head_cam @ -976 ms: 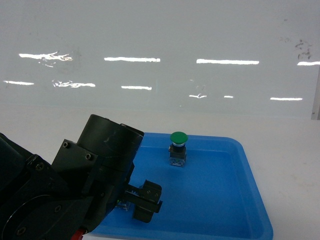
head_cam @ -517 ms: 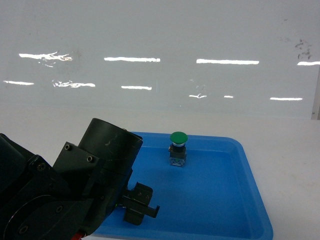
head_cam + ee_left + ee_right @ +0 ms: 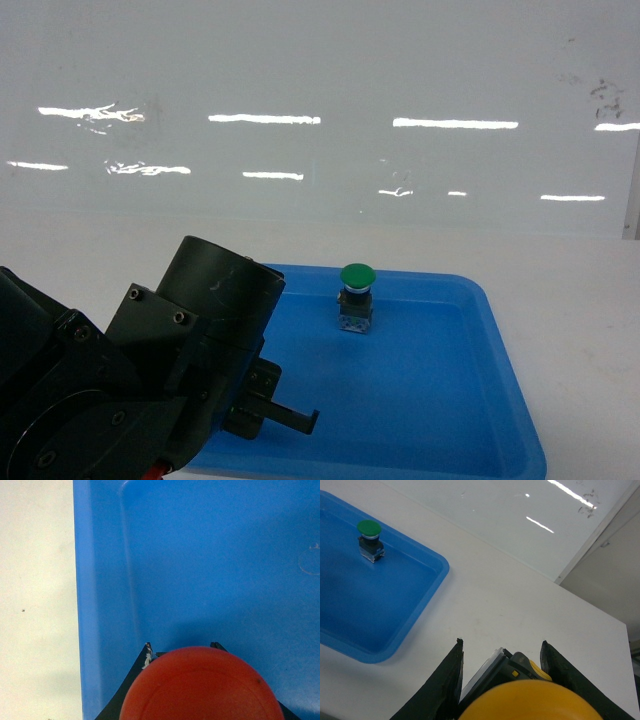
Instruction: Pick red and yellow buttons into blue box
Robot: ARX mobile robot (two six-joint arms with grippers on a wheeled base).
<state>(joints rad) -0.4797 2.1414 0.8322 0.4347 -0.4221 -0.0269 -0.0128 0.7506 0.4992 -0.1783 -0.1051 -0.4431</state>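
Left tool [image 3: 200,652] grasps red button [image 3: 200,687] just inside tray [image 3: 95,605] left wall; right tool [image 3: 502,647] grasps yellow button [image 3: 530,702] over open worktop [image 3: 520,605], lower frame.

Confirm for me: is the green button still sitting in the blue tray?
Yes, the green button stands upright in the far part of the shallow blue tray, and neither gripper is touching it.
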